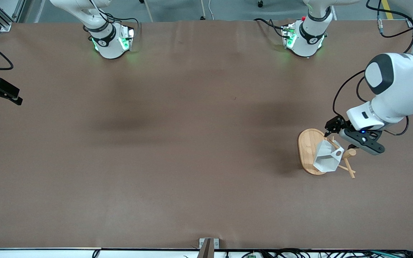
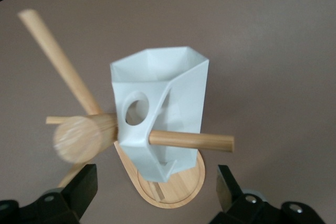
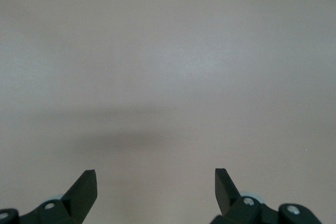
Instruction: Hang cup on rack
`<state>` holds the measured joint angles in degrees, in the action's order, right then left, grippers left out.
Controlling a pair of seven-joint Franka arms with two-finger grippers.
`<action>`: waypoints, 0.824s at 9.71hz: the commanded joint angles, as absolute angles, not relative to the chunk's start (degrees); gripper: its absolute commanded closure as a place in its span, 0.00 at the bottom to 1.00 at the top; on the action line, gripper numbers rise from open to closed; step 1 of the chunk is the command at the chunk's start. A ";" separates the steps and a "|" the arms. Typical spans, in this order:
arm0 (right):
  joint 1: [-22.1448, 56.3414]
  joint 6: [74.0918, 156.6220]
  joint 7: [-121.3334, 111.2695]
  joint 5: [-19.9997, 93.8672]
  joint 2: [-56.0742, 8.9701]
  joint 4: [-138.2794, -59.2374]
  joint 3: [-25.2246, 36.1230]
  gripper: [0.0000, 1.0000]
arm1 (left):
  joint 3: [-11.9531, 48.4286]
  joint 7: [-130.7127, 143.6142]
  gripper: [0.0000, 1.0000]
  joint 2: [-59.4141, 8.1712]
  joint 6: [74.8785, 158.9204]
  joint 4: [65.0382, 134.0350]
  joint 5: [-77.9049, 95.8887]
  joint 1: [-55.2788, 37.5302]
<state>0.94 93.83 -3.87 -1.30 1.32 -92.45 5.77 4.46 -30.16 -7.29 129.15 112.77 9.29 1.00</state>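
Right gripper (image 1: 11, 96): It waits at the right arm's end of the table, up over bare brown cloth. Its claw is wide and holds nothing. It is out of the way so the other arm has room.

Table (image 1: 177, 150): A flat brown top. Only the rack and the cup are on it.

Rack (image 1: 308, 150): It stands at the left arm's end of the table. Its flat oval base keeps it from tipping. Thin pegs stick out from the post so cups can hang.

Cup (image 1: 325, 157): It is white with flat sides. It hangs on a peg (image 2: 191, 140) of the rack. The peg goes through its handle, so it does not fall. The round hole (image 2: 136, 108) in the handle is just next to the peg, and nothing goes through it.

Left gripper (image 1: 337, 138): It is right over the rack, close to the cup. Its claw is wide, with a finger on each side of the cup, not touching. It holds nothing, so the peg alone carries the cup.

Job: It looks almost done. I think the left arm only needs to pull away without bumping the pegs.
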 commanded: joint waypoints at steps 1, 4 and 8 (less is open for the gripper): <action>0.62 93.69 -3.25 -0.97 1.23 -91.93 5.62 0.01 | 4.22 -21.50 0.00 -2.66 124.48 113.91 9.85 0.44; 0.62 93.78 -3.25 -0.88 1.23 -91.85 5.62 0.01 | 2.82 -8.66 0.00 2.01 113.07 109.88 8.97 -0.53; 0.44 93.95 -3.78 -0.88 0.97 -91.15 5.62 0.00 | 3.34 3.34 0.00 5.18 99.87 100.65 1.15 -0.26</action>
